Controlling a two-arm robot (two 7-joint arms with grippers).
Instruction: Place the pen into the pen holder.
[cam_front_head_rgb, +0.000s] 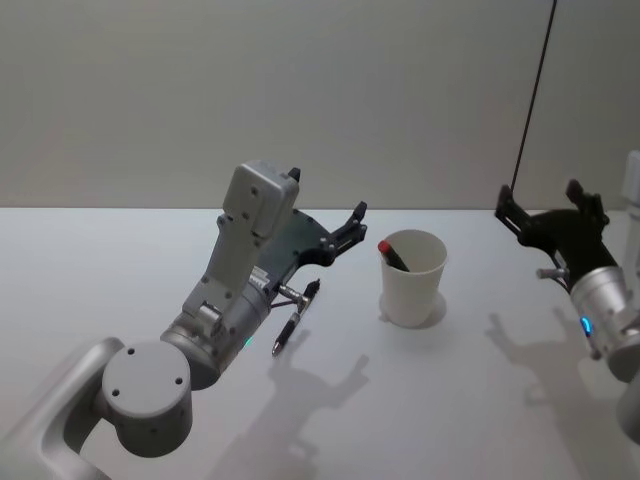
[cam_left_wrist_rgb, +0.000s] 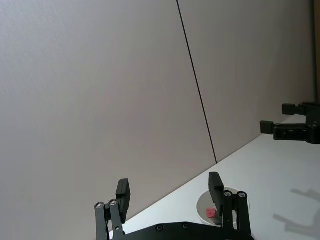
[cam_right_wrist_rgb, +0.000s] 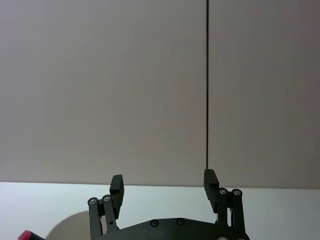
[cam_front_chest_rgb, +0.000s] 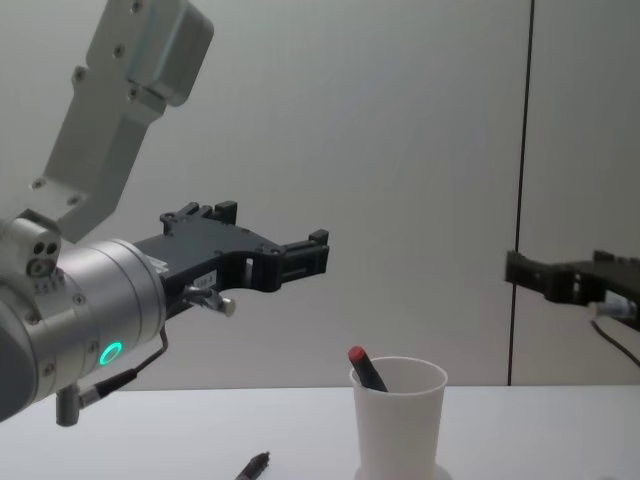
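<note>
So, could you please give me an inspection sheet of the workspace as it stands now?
Surface: plain white table, with the arms' shadows on it.
Job's things: white tapered paper cup standing upright; dark pen with a red end leaning inside it; black pen lying flat on the table beside the left arm.
Clutter: nothing seen.
Grippers: left gripper open, empty, raised to the left of the cup; right gripper open, empty, raised at the table's right side.
Cables: thin cable loop at the left wrist.
Surroundings: grey wall with one dark vertical seam.
</note>
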